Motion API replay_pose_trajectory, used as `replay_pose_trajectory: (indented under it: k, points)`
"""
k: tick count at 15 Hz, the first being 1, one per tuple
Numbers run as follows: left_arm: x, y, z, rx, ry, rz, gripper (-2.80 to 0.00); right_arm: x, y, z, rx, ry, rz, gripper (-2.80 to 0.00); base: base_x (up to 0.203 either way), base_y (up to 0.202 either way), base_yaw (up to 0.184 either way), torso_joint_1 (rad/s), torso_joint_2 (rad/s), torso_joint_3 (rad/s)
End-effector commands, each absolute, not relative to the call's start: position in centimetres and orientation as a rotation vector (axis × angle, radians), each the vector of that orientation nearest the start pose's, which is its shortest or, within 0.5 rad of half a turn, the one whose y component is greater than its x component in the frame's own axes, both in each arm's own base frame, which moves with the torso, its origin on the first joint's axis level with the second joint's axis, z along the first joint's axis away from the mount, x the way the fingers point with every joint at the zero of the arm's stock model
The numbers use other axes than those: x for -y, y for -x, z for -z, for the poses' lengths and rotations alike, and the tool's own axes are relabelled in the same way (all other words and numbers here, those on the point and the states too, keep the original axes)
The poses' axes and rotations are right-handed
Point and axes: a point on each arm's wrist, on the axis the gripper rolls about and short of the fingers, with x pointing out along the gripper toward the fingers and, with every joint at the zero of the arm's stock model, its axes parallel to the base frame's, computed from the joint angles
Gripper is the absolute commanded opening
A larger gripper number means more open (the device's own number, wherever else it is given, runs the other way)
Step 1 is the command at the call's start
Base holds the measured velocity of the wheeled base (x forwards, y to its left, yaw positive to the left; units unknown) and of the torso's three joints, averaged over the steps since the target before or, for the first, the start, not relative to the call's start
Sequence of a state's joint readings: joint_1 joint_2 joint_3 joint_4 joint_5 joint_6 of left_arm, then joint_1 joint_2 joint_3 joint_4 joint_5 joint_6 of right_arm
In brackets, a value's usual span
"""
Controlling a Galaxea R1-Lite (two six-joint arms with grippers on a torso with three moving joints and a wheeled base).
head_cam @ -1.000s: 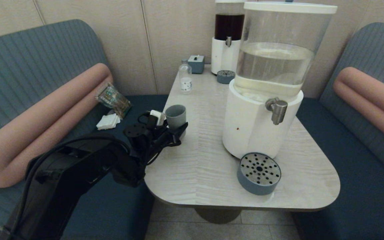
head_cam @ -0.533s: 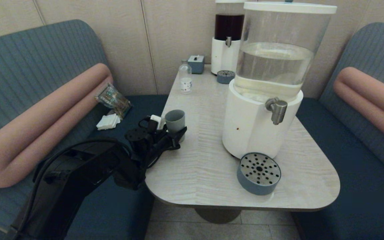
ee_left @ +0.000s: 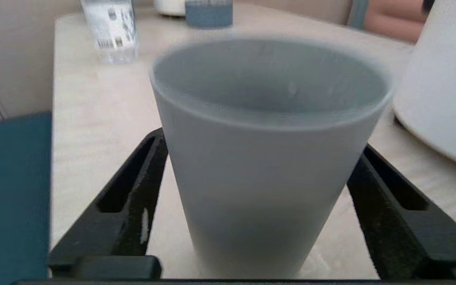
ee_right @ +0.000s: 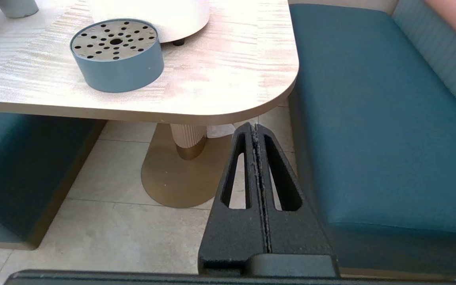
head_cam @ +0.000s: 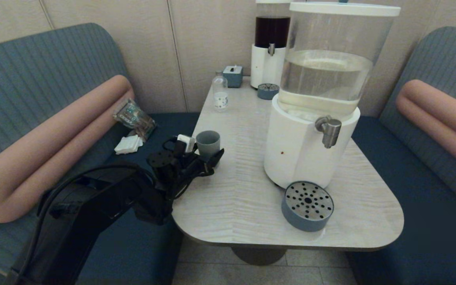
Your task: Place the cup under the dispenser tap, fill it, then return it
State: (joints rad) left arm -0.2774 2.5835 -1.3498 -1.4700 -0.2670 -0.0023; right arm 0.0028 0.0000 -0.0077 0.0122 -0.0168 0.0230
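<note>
Cup (ee_left: 267, 158) upright, empty, between spread left gripper (head_cam: 208, 155) jaws, right gripper (ee_right: 256, 130) jaws together.

Pale wood-grain table (head_cam: 251, 190) with rounded corners, on a fluted gold-footed pedestal (ee_right: 186, 142). Round grey-blue drip tray (head_cam: 307, 206) with perforated metal top near the front edge. At the far end: dark-liquid dispenser (head_cam: 271, 43) on a white base, a second small drip tray (head_cam: 268, 91) just before it, a grey-blue tissue box (head_cam: 233, 76) beside, and a small clear bottle (head_cam: 220, 94) with white label nearer. Teal booth seats both sides, pink bolster cushions (head_cam: 50, 146) along the backs. On the left seat: a crumpled snack packet (head_cam: 134, 118) and a folded white napkin (head_cam: 128, 144), touching. Beige tiled floor (ee_right: 133, 229) below.
</note>
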Motion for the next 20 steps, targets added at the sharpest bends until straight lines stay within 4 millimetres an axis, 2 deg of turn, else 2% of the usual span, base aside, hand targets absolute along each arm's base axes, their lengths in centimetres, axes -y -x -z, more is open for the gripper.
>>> replay_pose_trajectory:
  k: [1,4,7,12,15,16,20]
  points:
    - [13.6,-45.5,-5.5,0.252,0.007,0.539,0.00,0.0,2.3,-7.6,-0.006,-0.023,0.014,-2.80,0.000,0.000,0.000,0.000,0.00,0.000]
    - [13.0,-43.4,-6.2,0.201,0.012,0.538,0.00,0.0,2.3,-7.6,-0.006,-0.023,0.014,-2.80,0.000,0.000,0.000,0.000,0.00,0.000]
    - [12.0,-40.0,-7.1,0.129,0.032,0.534,0.00,0.0,2.3,-7.6,-0.006,-0.023,0.014,-2.80,0.000,0.000,0.000,0.000,0.00,0.000]
    - [10.1,-33.4,-10.9,0.091,0.044,0.525,0.00,0.0,2.3,-7.6,-0.006,-0.023,0.014,-2.80,0.000,0.000,0.000,0.000,0.00,0.000]
    - [8.8,-28.3,-14.6,0.144,0.048,0.532,0.00,0.0,2.3,-7.6,-0.006,-0.023,0.014,-2.80,0.000,0.000,0.000,0.000,0.00,0.000]
    - [8.3,-26.4,-16.0,0.180,0.050,0.532,-2.80,0.0,2.3,-7.6,-0.006,-0.023,0.014,-2.80,0.000,0.000,0.000,0.000,0.00,0.000]
    - [6.1,-19.0,-21.4,0.379,0.061,0.516,-2.80,0.0,2.3,-7.6,-0.006,-0.023,0.014,-2.80,0.000,0.000,0.000,0.000,0.00,0.000]
